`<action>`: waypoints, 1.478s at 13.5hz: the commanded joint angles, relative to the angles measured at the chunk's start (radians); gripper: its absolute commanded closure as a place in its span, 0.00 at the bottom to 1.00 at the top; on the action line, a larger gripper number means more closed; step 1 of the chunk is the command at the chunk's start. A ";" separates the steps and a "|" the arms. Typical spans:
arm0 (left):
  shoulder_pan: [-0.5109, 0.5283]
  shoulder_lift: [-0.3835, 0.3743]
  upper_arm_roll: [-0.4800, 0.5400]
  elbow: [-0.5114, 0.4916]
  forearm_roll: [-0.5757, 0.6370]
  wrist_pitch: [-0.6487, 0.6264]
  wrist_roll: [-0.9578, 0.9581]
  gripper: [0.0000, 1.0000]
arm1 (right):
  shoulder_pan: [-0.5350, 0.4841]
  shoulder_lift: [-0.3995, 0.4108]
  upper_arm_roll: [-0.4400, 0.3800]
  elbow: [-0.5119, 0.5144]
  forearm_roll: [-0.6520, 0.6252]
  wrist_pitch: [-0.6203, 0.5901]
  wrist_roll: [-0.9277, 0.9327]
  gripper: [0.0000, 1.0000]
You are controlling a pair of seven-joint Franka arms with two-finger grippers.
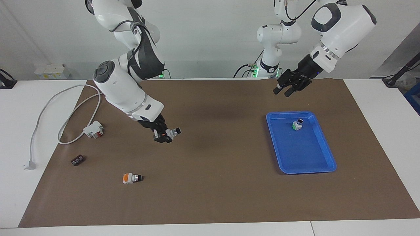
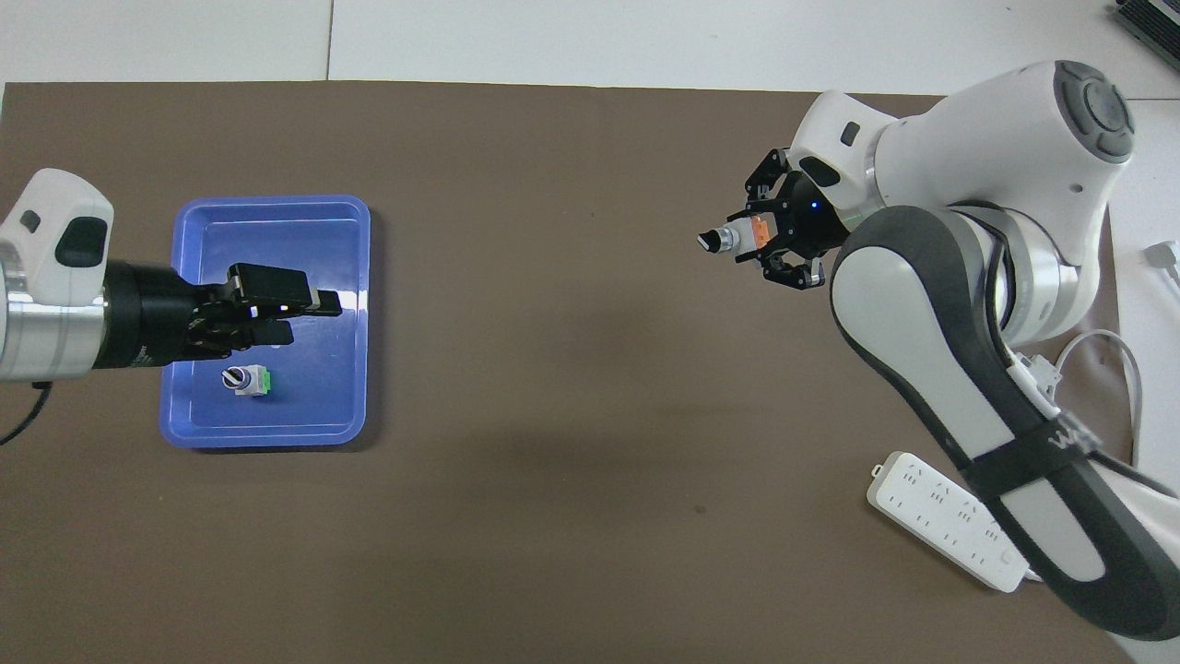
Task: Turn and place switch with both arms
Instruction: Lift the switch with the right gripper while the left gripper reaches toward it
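Note:
My right gripper (image 1: 164,134) (image 2: 770,244) is shut on a whitish-grey switch (image 1: 172,132) (image 2: 728,238). It holds the switch in the air over the brown mat, black knob pointing toward the table's middle and orange face up. A second switch (image 1: 132,178) with an orange end lies on the mat, farther from the robots. A third switch (image 1: 297,125) (image 2: 247,380), with a green face, stands in the blue tray (image 1: 305,150) (image 2: 277,240). My left gripper (image 1: 282,92) (image 2: 300,318) hangs open and empty, high over the tray's near part.
A white-and-red block (image 1: 94,129) and a small black terminal strip (image 1: 76,160) lie toward the right arm's end. A white power strip (image 2: 949,530) lies near the right arm's base, and its cable (image 1: 65,108) loops onto the white table.

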State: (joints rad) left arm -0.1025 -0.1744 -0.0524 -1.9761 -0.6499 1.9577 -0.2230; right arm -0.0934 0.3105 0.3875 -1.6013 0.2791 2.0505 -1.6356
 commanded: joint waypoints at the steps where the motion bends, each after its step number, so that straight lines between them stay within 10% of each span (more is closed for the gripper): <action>1: -0.104 0.013 0.006 -0.030 -0.100 0.143 -0.116 0.27 | 0.024 -0.039 0.013 -0.022 0.089 0.013 0.032 1.00; 12: -0.328 0.165 0.003 -0.024 -0.430 0.529 -0.205 0.48 | 0.170 -0.091 0.014 -0.069 0.140 0.154 0.230 1.00; 20: -0.312 0.204 0.002 0.042 -0.455 0.475 -0.210 0.61 | 0.190 -0.106 0.013 -0.078 0.169 0.209 0.270 1.00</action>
State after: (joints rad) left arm -0.4198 0.0108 -0.0555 -1.9748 -1.0884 2.4711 -0.4265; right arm 0.1027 0.2303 0.3988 -1.6470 0.4158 2.2364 -1.3739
